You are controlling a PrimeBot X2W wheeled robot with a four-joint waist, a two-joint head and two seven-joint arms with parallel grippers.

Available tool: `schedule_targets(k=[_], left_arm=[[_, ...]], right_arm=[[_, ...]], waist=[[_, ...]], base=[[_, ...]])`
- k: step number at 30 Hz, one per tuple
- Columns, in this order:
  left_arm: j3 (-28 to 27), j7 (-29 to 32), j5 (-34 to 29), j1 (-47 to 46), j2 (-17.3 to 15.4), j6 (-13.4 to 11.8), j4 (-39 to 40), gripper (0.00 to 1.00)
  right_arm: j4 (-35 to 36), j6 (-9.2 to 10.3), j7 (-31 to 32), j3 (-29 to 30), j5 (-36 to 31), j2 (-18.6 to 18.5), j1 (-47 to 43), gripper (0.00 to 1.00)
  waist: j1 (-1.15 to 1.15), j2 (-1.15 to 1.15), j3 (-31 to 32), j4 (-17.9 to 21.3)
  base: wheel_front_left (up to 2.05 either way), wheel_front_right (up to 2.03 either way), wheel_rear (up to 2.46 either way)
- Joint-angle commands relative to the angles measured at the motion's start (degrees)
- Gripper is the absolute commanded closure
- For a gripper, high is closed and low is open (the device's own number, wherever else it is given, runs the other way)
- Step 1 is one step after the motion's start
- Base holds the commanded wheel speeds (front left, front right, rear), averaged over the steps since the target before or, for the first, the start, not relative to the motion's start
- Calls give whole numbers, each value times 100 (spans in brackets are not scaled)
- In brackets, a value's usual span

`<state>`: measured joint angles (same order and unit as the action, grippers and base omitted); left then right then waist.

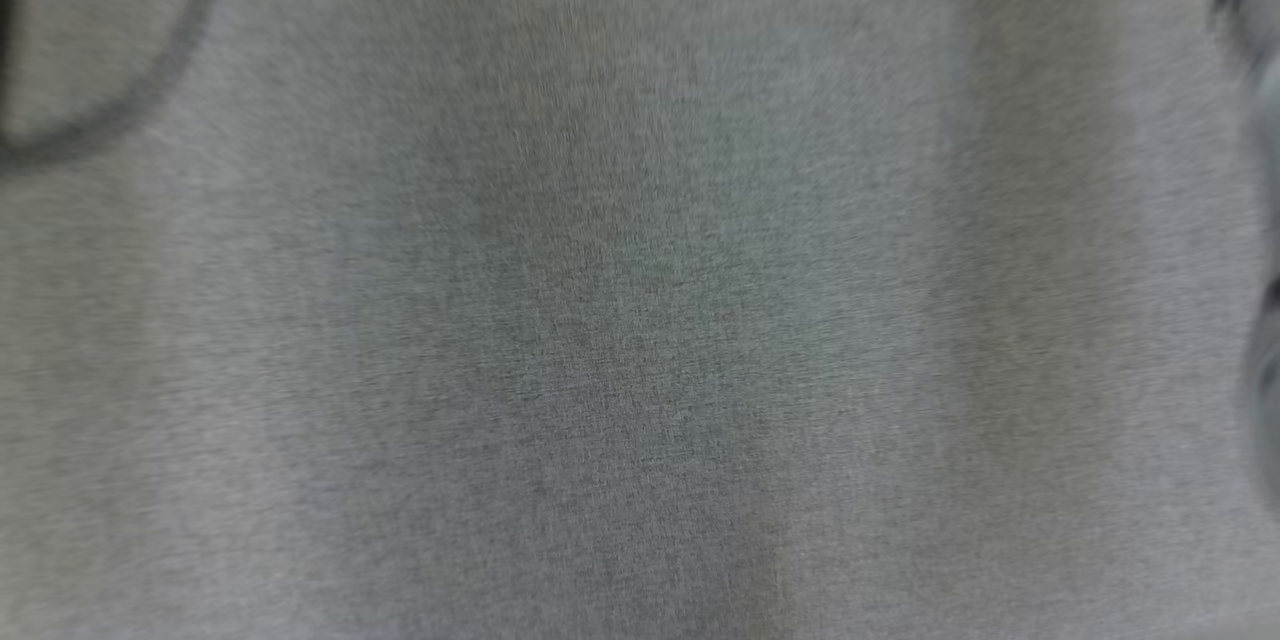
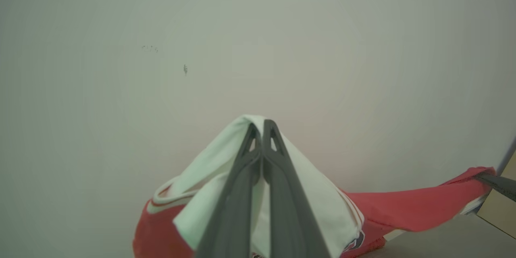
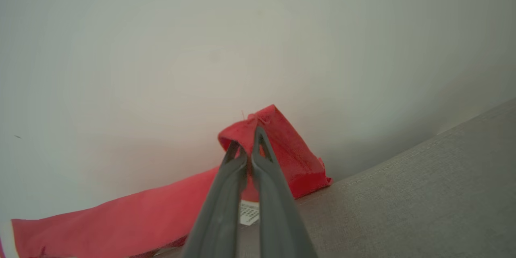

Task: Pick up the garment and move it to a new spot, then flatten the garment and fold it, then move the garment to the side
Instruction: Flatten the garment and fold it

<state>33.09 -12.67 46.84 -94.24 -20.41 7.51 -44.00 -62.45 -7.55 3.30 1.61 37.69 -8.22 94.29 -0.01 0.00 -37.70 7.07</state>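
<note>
Between my two grippers: the garment (image 2: 407, 207), red with a white part, is stretched in front of a pale wall (image 2: 258, 28), low over a grey cloth surface (image 3: 423, 201); I cannot tell whether it touches that surface.
Left gripper (image 2: 262, 123): I see both fingers pressed together, pinching a peak of the white fabric, which drapes down on either side of them.
Right gripper (image 3: 246, 139): fingers clamped on a folded red edge with a stitched hem; the red cloth trails off to that view's lower left.
Label (image 3: 249, 212): a small white printed tag beneath the pinched red fold, too small for me to read.
Head view: blurred grey weave, with a dark curved line (image 1: 195, 50) at top left; I cannot tell what it is.
</note>
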Motion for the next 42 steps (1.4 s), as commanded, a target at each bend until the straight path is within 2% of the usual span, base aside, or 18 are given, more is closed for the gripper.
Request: schedule_targets(k=[1,6,13,17,24,31,42], left_arm=[[-36,-64,128,394,-70,-8,154,100],[-200,-197,299,1978,-354,-233,995,100],[-352,-248,529,4179,-624,-836,2435,100],[-314,-247,676,5549,-650,-1209,3279,100],[-458,-262,736,7127,-434,-1508,4018,100],[-644,-254,622,8579,-202,-1584,4419,100],[-897,-256,593,9742,172,-1365,4179,100]], right_arm=[[210,14,14,-67,157,-36,-400,100],[1135,14,154,-280,696,-182,-2050,100],[2374,14,369,-330,1235,-214,-4103,100],[3093,14,559,-209,1368,-178,-5362,100],[3930,14,878,290,1354,-25,-6997,100],[4492,14,1207,893,1132,285,-8412,100],[4979,14,1561,1496,972,509,-9628,100]], waist=[[1,0,638,-105],[1,0,1251,-166],[1,0,1921,-202],[1,0,2278,-205],[1,0,2692,-254],[1,0,3026,-355],[1,0,3290,-437]], base=[[0,0,0],[0,0,0],[0,0,0],[0,0,0],[0,0,0],[0,0,0],[0,0,0]])
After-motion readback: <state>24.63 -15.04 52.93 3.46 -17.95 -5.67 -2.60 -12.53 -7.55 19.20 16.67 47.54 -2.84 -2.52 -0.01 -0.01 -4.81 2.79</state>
